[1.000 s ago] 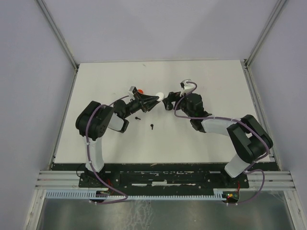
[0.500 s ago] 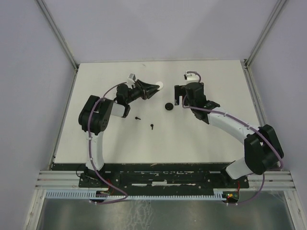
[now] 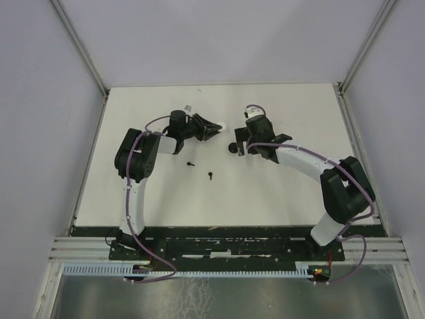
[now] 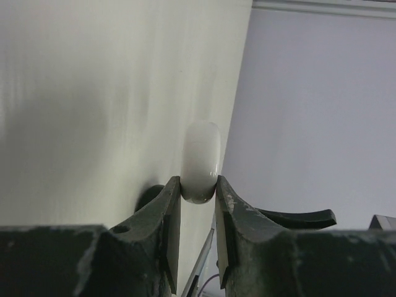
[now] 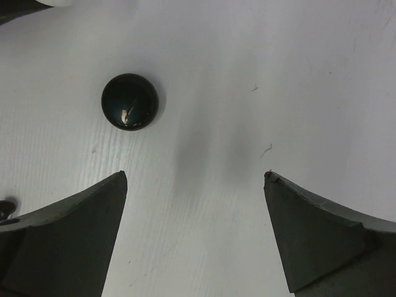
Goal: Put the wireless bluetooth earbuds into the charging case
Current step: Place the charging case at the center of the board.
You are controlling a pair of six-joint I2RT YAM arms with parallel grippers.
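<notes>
A white rounded object, probably the charging case, was pinched in the left gripper. The right gripper was spread wide and empty beside a black round object. The black earbuds lay ungrasped on the table. One likely needed picking up next.

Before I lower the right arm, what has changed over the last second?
The right gripper, open, pulled back from the left gripper, uncovering a black round piece, then came back and now sits just short of it. The left gripper shifted slightly toward the far side. Unchanged: it stays shut on the white piece, and the two black earbuds lie where they were.
</notes>
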